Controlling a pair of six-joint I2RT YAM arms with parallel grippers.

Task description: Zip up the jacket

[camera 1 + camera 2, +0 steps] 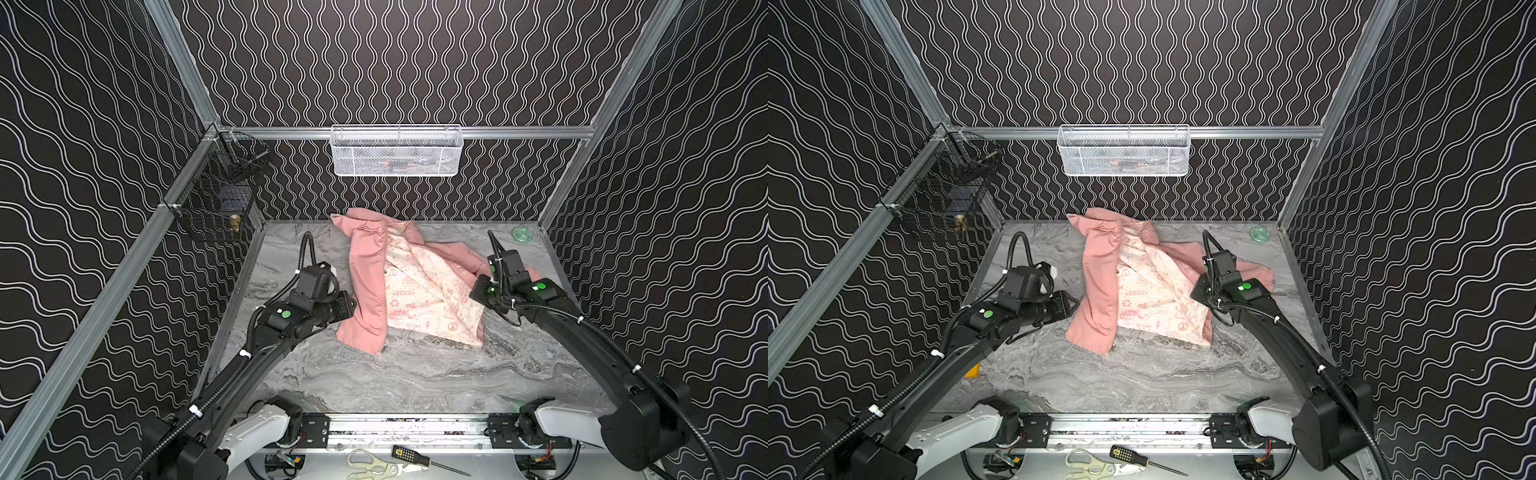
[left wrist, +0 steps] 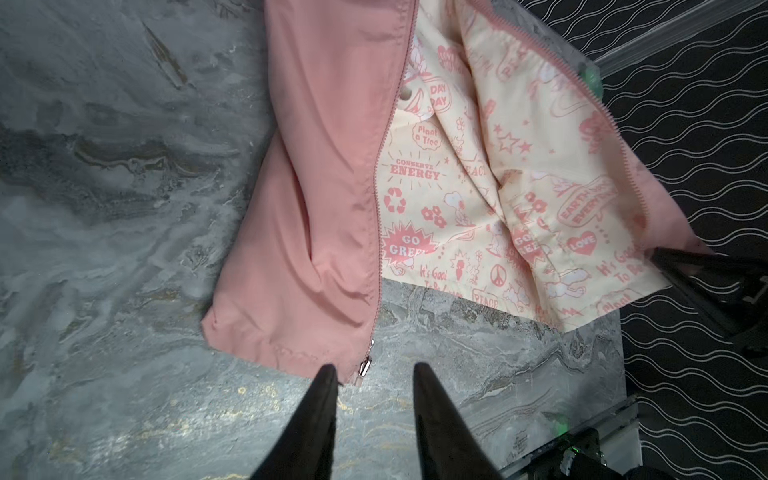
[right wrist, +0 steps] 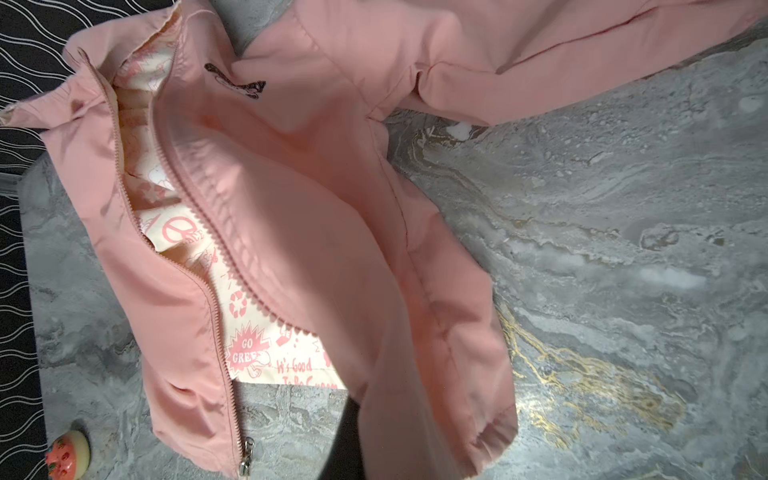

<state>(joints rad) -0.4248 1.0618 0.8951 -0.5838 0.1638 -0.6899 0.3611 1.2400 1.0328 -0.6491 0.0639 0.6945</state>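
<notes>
While the zip is fully undone, the left claw (image 2: 372, 367) hangs part open and empty. Its tips sit either side of the zipper slider (image 2: 365, 368), well above the table (image 1: 415, 376), gripping nothing.

The right claw (image 1: 477, 296) is clamped shut. It looks pinched on the hem corner of the far front panel, which is folded back so the cream printed lining (image 1: 419, 286) shows.

The jacket (image 1: 368, 282) lies on the table from centre toward 12 o'clock, collar at 12 and hem at 6. The slider is at the jacket's 6 o'clock corner. The left claw is on its 9 o'clock side and the right claw on its 3 o'clock side.

Step in hand, as I judge it: set-up for joining the two zip halves at the hem. No teeth are meshed yet.

The next move probably calls for the left claw to close on the slider or the hem beside it. The right claw then carries its panel's bottom zip end across toward 9 o'clock and seats it in the slider. The thin fabric is likely to slip and bunch.
</notes>
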